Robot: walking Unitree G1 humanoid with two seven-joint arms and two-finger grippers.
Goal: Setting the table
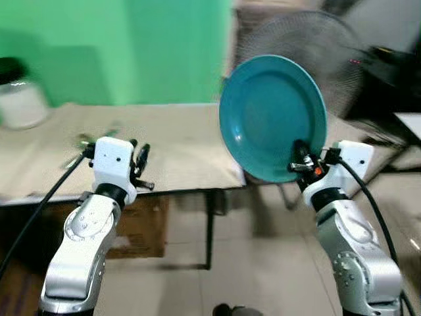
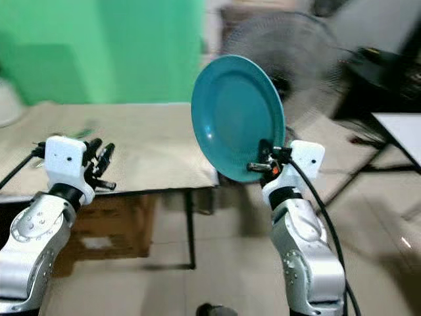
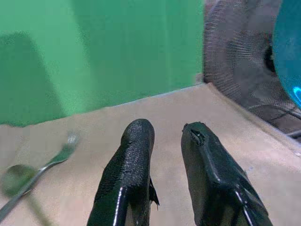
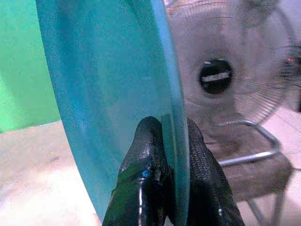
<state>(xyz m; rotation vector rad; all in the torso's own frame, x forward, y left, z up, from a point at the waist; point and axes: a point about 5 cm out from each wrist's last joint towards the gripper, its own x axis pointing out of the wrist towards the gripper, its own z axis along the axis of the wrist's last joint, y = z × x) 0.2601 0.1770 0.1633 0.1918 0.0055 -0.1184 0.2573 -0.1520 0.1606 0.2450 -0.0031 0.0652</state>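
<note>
A teal plate is held upright in the air by the right end effector, beyond the worktop's right edge and raised above its surface. The plate's lower rim is pinched between the two black fingers, one on each face, as is seen plainly in the right wrist view; the hollow face is turned toward the worktop and the robot's left. Behind the plate a standing fan is seen, resting on a brown chair seat to the right of the worktop.

The left end effector is held over the near edge of the worktop, toward its left half. Its fingers are parted with a narrow gap between them and nothing is gripped.

The worktop is covered with a beige cloth and backed by a green wall. A fork and a spoon lie on the cloth near the left end, just beside each other, both blurred. A pale jar with a dark lid stands at the far left corner. A brown cardboard box is seen beneath the worktop on the floor.
</note>
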